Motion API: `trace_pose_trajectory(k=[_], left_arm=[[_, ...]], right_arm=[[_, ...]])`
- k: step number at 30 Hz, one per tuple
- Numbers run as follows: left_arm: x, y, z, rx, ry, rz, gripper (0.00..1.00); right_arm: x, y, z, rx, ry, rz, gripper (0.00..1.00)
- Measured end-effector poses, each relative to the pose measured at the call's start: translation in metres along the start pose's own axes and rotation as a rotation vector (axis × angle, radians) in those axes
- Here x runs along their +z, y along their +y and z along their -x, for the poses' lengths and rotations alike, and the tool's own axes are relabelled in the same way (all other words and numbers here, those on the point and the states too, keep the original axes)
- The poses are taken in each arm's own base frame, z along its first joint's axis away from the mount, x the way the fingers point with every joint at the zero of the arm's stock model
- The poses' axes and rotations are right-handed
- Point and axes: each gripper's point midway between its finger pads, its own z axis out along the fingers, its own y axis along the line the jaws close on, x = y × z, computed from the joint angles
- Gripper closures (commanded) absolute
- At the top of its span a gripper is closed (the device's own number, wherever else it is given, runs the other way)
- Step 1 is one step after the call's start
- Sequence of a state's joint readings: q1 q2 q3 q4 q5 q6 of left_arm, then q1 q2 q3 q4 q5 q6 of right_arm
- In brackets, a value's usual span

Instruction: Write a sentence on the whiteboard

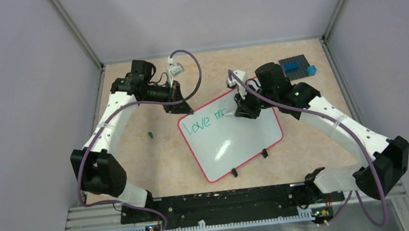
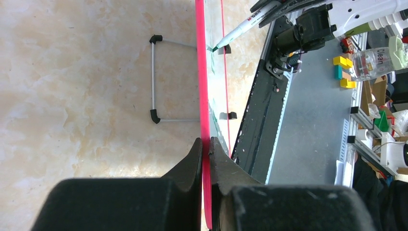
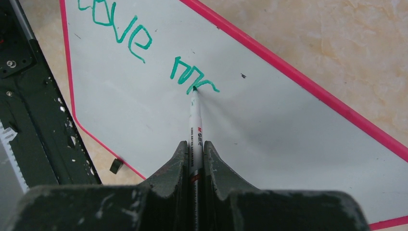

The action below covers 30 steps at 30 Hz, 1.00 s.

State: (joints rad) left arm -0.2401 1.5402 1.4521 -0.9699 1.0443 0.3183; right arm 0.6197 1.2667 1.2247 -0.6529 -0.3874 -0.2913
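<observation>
1. Top external view: noted whiteboard mid-table, between both arms, turned askew so long sides run diag. Bare tabletop all round it.
2. Read green writing along board's far edge: "Love", then start of 2nd word, an "m" plus a partial stroke.
3. Placed left gripper at board's far-left corner.
4. Left wrist view: found jaws pinched tight on red-pink frame, one finger either side, board seen edge-on.
5. Same view: logged thin wire stand w/ black ends on the side away from the white face, its two wires running up to the frame.
6. Placed right gripper over far part of board, right at end of writing.
7. Right wrist view: found jaws closed hard on marker, white barrel w/ printed label, pointing straight out ahead. Tip touching board at last green stroke.
8. Counted two black clip feet on board's near edge.
9. Spotted small green object on table, left of board, well apart. Too small to ID.
10. Noted dark studded plate near table's far-right corner, well apart from board, w/ blue block at its right edge.
11. Noted board sits propped, not flat.
</observation>
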Motion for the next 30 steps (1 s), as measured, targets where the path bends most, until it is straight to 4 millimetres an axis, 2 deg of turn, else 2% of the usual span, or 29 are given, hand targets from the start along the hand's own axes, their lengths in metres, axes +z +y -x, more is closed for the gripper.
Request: trace_pose_trajectory(k=[18,30], left_arm=[[0.0,0.0,0.0,0.0,-0.001,-0.002,1.0],[0.0,-0.001,0.0,-0.001,-0.001,-0.005,1.0]], right_arm=[[-0.008,-0.007,-0.008,0.002,0.018,-0.039,1.0],[-0.013,-0.017,0.006,-0.01,-0.009,-0.083,1.0]])
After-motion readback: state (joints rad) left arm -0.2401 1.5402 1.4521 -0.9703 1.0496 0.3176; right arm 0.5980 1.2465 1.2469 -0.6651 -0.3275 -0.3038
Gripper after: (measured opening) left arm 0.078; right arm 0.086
